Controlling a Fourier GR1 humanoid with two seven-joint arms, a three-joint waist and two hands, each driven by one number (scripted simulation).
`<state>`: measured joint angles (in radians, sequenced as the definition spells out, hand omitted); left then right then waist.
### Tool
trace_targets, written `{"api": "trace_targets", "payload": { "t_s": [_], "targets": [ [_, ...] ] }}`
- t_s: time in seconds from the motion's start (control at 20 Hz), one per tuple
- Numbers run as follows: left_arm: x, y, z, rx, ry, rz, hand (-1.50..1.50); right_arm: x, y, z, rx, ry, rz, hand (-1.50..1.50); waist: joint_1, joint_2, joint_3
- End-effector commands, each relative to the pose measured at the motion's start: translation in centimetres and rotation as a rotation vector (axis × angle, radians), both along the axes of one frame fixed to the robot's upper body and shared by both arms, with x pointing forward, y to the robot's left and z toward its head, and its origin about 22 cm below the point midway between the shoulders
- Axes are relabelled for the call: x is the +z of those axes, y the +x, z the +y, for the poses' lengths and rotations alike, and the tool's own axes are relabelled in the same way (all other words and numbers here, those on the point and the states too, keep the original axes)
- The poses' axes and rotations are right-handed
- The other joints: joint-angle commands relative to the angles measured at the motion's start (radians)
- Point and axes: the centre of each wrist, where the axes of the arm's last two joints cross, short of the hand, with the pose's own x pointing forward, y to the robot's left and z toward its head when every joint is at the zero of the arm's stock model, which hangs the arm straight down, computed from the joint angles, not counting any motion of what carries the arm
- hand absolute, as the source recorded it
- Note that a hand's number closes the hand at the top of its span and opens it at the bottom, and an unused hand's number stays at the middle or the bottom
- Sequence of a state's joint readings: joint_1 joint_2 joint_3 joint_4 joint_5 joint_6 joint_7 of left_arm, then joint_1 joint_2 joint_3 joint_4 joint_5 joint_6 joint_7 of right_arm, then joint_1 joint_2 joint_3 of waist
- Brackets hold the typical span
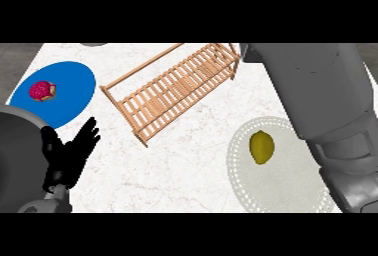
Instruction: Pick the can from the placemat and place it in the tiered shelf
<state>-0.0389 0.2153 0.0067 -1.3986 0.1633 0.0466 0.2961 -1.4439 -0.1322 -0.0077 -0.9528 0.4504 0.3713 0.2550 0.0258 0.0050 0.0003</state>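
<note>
A: One hand only in sight?
B: Yes. Across the marble counter, first the grey right forearm, just right of the shelf; hand out of frame, fingers impossible to tell.
A: Shelf itself?
B: Wooden, slatted, set aslant.
A: Then?
B: White placemat below-right of the shelf. Blue plate left of it. Below-left, at the edge, the left hand, fingers straight, holding nothing.
A: On the placemat?
B: A yellow oval thing, well apart from the shelf. On the plate, a red thing.
</note>
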Motion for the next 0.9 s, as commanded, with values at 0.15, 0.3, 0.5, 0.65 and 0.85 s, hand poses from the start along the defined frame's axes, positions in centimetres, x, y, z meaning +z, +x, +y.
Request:
{"api": "trace_targets", "payload": {
  "t_s": [0.15, 0.3, 0.5, 0.65, 0.85],
  "targets": [
    [-0.9, 0.2, 0.5, 0.015, -0.014, 0.019, 0.00, -2.2, 2.4, 0.6, -0.001, -0.014, -0.035, 1.50, -0.003, 0.002, -0.002],
    [1.2, 1.7, 0.4, 0.006, 0.000, 0.021, 0.00, -4.3, 3.2, 2.2, 0.005, 0.006, -0.026, 1.50, 0.010, 0.008, -0.002],
    [-0.7, 0.2, 1.4, -0.003, -0.011, 0.011, 0.00, -3.2, 3.6, 1.3, 0.052, 0.024, -0.034, 1.50, 0.000, 0.003, -0.002],
    [0.3, 0.5, -0.1, 0.003, -0.010, 0.023, 0.00, -2.4, 3.9, 0.6, 0.053, 0.024, -0.041, 1.50, -0.001, 0.001, -0.001],
    [-0.7, 0.7, 1.1, 0.014, 0.002, 0.029, 0.00, -3.8, 3.5, 2.7, 0.048, -0.059, -0.069, 1.50, -0.008, 0.000, -0.001]
  ]
}}
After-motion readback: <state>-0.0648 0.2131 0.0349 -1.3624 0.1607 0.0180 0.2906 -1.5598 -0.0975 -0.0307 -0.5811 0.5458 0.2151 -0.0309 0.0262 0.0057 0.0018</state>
